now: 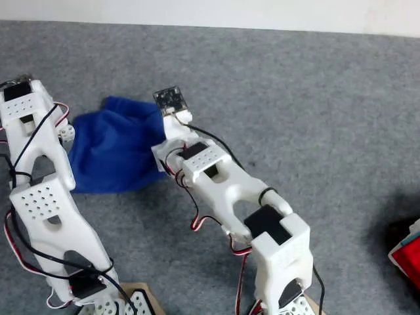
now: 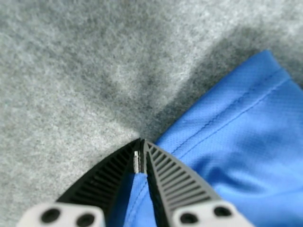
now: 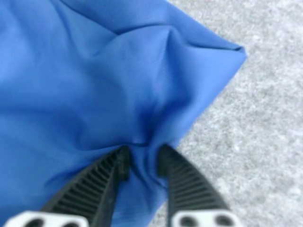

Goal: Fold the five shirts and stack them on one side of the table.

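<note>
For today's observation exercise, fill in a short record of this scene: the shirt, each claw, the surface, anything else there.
shirt: blue, crumpled, lying on the grey table
left claw: shut on nothing, beside the shirt's stitched edge
right claw: closing on a fold of the shirt near a corner
other: red thing at the high view's edge, too cut off to name

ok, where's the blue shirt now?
High view: the blue shirt lies left of centre on the grey mat, between the arms; left gripper is shut beside it and right gripper is closing on it.
</note>
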Tool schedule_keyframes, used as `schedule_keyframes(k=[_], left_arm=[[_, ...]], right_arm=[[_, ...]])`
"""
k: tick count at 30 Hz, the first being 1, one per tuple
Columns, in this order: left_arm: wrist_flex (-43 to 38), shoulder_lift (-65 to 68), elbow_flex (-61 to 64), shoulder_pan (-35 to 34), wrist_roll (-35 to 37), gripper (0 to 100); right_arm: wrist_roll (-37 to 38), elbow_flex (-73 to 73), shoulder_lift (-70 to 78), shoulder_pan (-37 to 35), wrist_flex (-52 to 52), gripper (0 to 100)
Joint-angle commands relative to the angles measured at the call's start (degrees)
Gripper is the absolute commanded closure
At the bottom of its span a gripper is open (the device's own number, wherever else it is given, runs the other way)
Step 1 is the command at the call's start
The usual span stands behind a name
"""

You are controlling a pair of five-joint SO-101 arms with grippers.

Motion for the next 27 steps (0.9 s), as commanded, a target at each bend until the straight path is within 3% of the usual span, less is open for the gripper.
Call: schedule_keyframes(k=[1,5,10,17,27], left_arm=[[-0.44,-0.66,-0.04,0.22,1.93,99],[-1.67,1.71,-0.4,1.36,2.02,99],[-3.87,3.74,-0.48,2.68,2.02,99],[-4.04,3.56,-0.48,4.53,1.93,99],[-4.04,3.65,-0.48,4.53,1.93,99]], right_arm=[[-0.09,-2.51,-0.4,-1.01,0.84,99.1],[-0.09,-3.56,-0.92,4.88,9.63,99.1],[-0.26,-2.68,-7.52,13.85,12.88,99.2],[-0.09,9.71,-21.05,24.4,12.62,99.2],[0.0,24.04,-31.52,33.01,7.34,99.2]])
